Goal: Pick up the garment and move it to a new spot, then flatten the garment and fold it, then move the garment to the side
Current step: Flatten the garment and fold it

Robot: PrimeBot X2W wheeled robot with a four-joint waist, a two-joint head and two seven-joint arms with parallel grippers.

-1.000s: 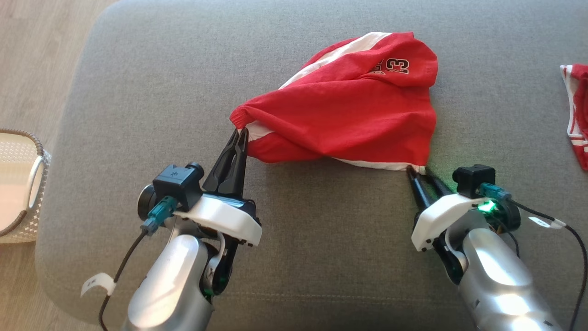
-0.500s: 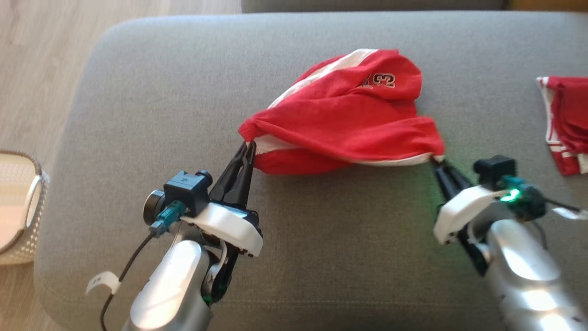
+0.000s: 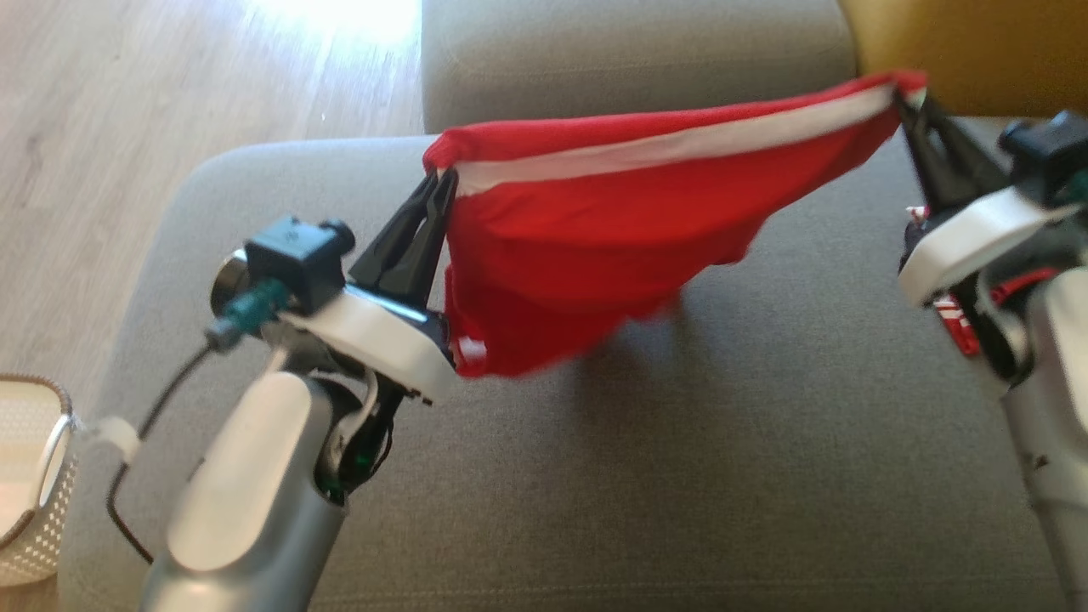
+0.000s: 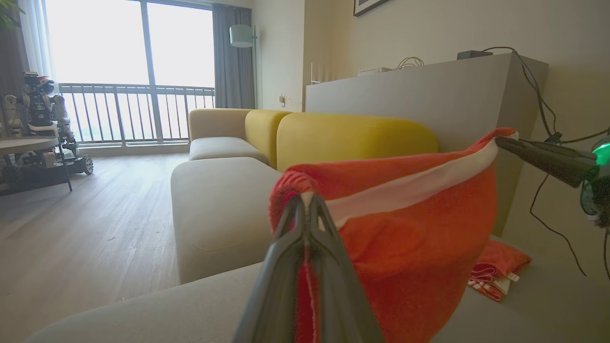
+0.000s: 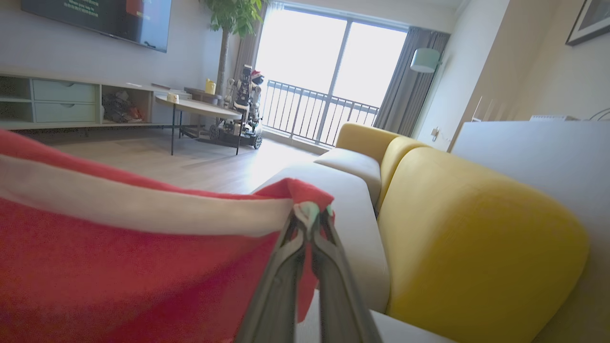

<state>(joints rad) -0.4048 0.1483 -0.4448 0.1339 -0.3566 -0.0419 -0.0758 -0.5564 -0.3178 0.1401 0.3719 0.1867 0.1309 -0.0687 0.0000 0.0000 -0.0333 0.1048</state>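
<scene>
The grey sofa seat [image 3: 680,476] spans the head view. Above it the red garment [image 3: 595,255] hangs clear of the cushion, stretched by its white-striped top edge between both grippers, its loose body sagging toward the seat and casting a shadow there. The left gripper [image 3: 440,180] is above the seat's left part, fingers pinched tight on the garment's left corner. The right gripper [image 3: 903,95] is higher, over the seat's right end, jaws likewise clamped on the opposite corner. A second red and white cloth [image 4: 498,269] lies on the seat below the right gripper. A white perforated basket [image 3: 38,497] stands on the floor beside the seat's left end.
</scene>
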